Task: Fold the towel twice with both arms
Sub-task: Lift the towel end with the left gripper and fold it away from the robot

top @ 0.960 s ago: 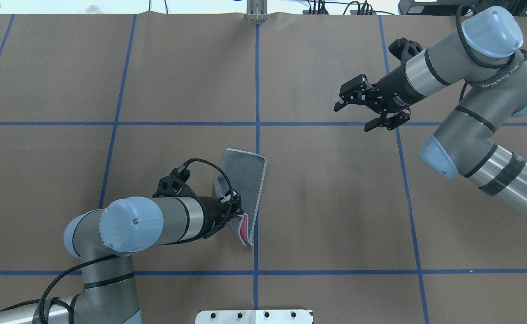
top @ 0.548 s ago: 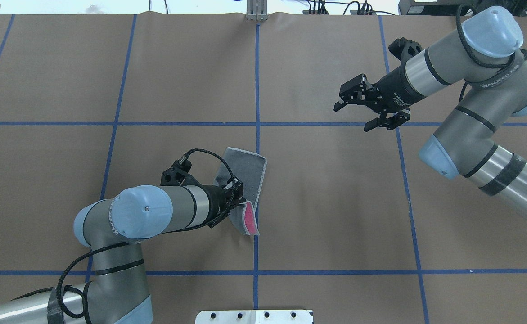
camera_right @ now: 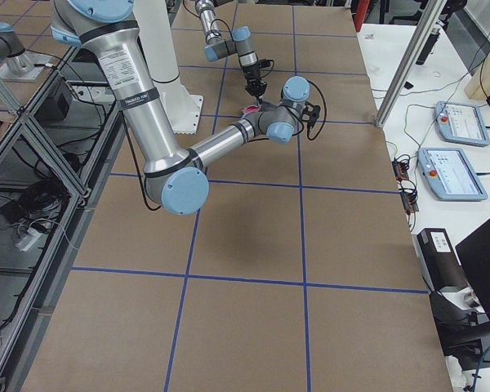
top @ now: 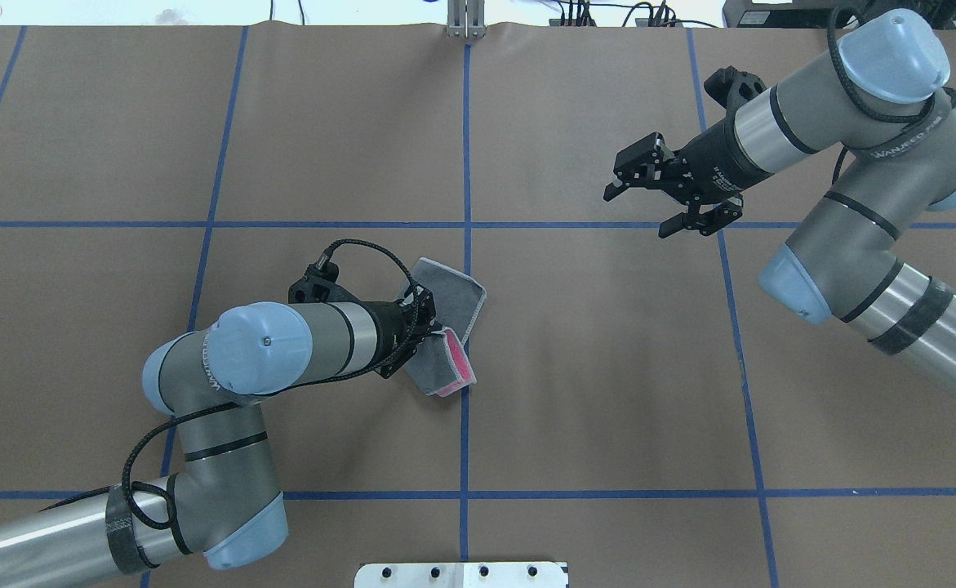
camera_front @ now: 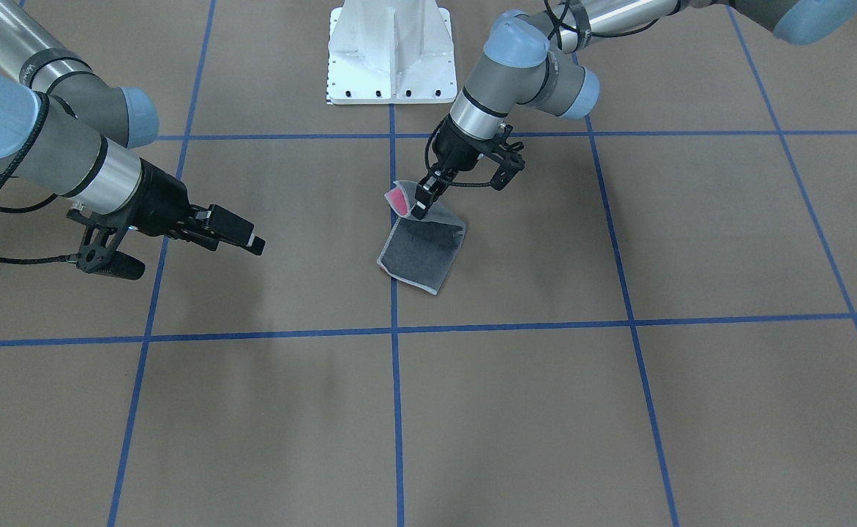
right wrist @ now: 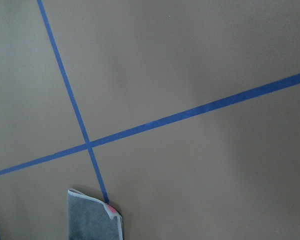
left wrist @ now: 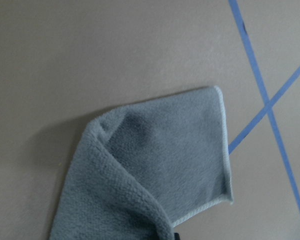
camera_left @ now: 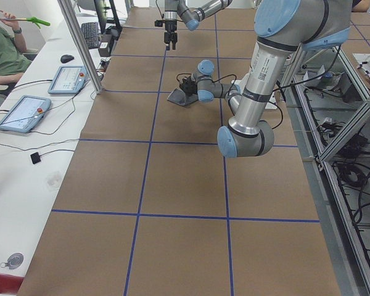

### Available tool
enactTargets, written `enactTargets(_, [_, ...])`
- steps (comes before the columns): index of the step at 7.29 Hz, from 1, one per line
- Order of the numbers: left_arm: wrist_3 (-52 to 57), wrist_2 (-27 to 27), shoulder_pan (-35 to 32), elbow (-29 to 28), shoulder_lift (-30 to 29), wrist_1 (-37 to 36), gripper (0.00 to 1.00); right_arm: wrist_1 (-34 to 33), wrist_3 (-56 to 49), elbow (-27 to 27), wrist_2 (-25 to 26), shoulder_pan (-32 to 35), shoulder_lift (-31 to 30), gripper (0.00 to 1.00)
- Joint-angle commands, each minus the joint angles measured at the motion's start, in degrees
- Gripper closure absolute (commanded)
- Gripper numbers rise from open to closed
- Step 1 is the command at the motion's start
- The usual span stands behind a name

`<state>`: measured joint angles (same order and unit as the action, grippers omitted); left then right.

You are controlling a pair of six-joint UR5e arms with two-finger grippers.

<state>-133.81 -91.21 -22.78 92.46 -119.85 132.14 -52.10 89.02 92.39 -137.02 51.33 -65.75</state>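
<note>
Towel [top: 455, 299] in left hand [top: 435, 336] (firm pinch)

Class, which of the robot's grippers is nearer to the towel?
Left. The left gripper grips the towel by its lifted end; the right gripper hangs open, well away from it.

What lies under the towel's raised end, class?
Its pink underside shows where the left gripper pinches the towel; below is brown table. The flat grey part hides whatever it covers.
</note>
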Motion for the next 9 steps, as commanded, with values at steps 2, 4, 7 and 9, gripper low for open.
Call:
enactTargets(2, [-4.1,0.2,-1.0,-8.2,-1.3,11.4,1.00,0.0,-0.5,-0.4,0.0,0.0,-0.1,0.00])
enactTargets(4, [-5.7,0.2,-2.0,-8.3,-2.4,11.5,1.00,0.0,-0.6,-0.5,0.1,0.0,-0.2,0.00])
enactTargets(7, [-7.5,0.2,-3.1,-8.5,-2.4,12.0,1.00,0.0,-0.7,-0.7,0.2,0.0,-0.2,0.00])
enactTargets(9, [-7.9,0.2,-3.5,-9.1,-2.4,12.8,1.00,0.0,-0.8,-0.6,0.3,0.0,-0.2,0.00])
